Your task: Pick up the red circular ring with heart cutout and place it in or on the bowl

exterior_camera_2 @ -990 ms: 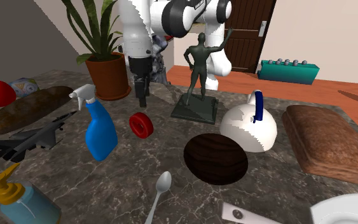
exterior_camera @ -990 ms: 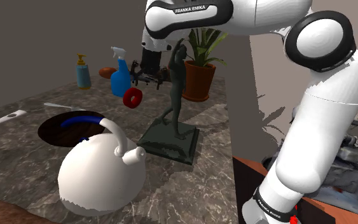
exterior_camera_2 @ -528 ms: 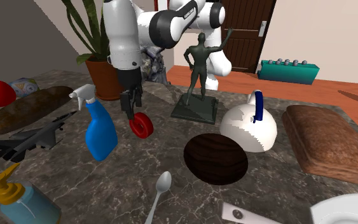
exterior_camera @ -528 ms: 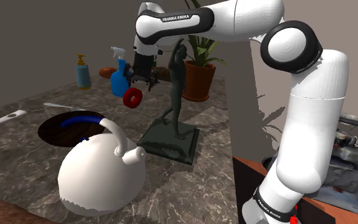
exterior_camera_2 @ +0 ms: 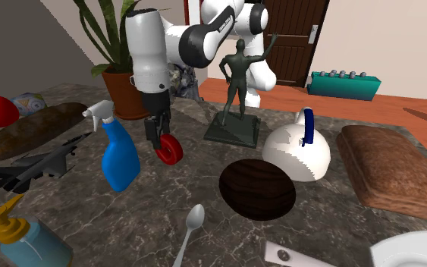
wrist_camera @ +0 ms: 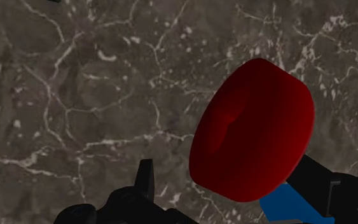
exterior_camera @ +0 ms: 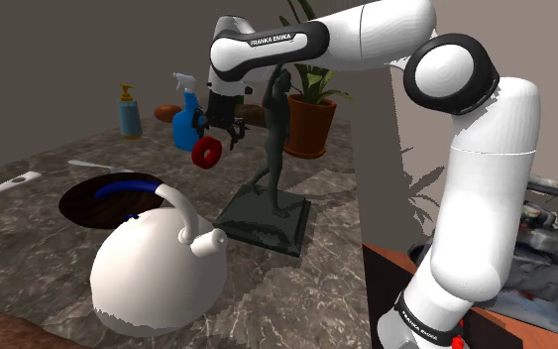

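Where the red ring [exterior_camera_2: 169, 150] rests, dark marble counter [exterior_camera_2: 128, 220]; beyond it, orange floor [exterior_camera_2: 409, 102].

Shoulder view: bowl [exterior_camera: 80, 206] rim covered at 4 o'clock by white kettle [exterior_camera: 153, 268]. Wrist view: one finger [wrist_camera: 327, 184] part-hidden behind red ring [wrist_camera: 254, 130]; blue spray btl [wrist_camera: 284, 205] mostly hidden too. 2nd ext. view: white plate [exterior_camera_2: 415, 253] cut off at 5 o'clock corner.
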